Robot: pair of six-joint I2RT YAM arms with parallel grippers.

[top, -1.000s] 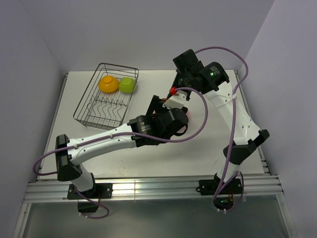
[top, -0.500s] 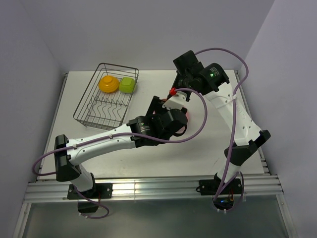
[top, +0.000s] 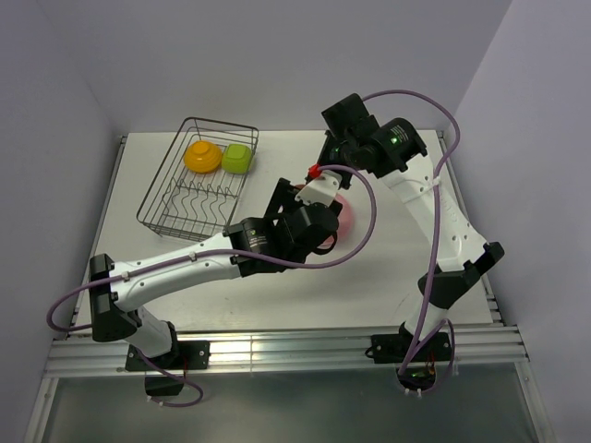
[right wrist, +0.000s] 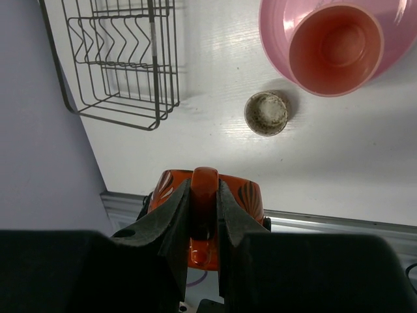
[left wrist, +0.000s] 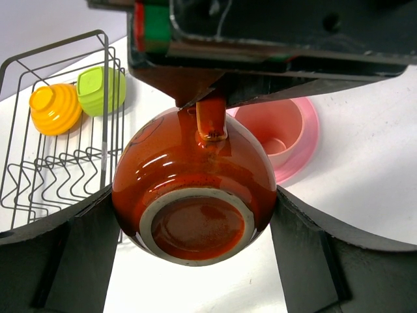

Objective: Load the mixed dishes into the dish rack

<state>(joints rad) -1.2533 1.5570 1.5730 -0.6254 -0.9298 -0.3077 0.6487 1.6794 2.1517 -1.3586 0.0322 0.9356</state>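
Observation:
The dark red-brown mug [left wrist: 189, 163] hangs in the air, its base facing the left wrist camera. My right gripper [right wrist: 203, 195] is shut on its handle [right wrist: 205, 179] from above. My left gripper [left wrist: 195, 202] has both fingers against the mug's sides. The arms hide most of the mug in the top view, where the two grippers meet [top: 319, 180]. The pink tumbler [left wrist: 270, 127] stands on the pink plate [left wrist: 307, 140] below the mug, to its right and nearer. The small grey-brown dish [right wrist: 266, 113] lies beside them. The orange-yellow bowl [top: 201, 155] and the yellow-green bowl [top: 237, 159] sit in the dish rack [top: 152, 208].
The black wire rack stands at the far left of the white table [top: 388, 277], its near half holding only tines. Purple walls close the table on three sides. A metal rail [top: 277, 349] runs along the near edge.
My left arm has shifted slightly left at the elbow, its gripper staying under the right gripper. The right gripper has barely moved and keeps hold of the handle.

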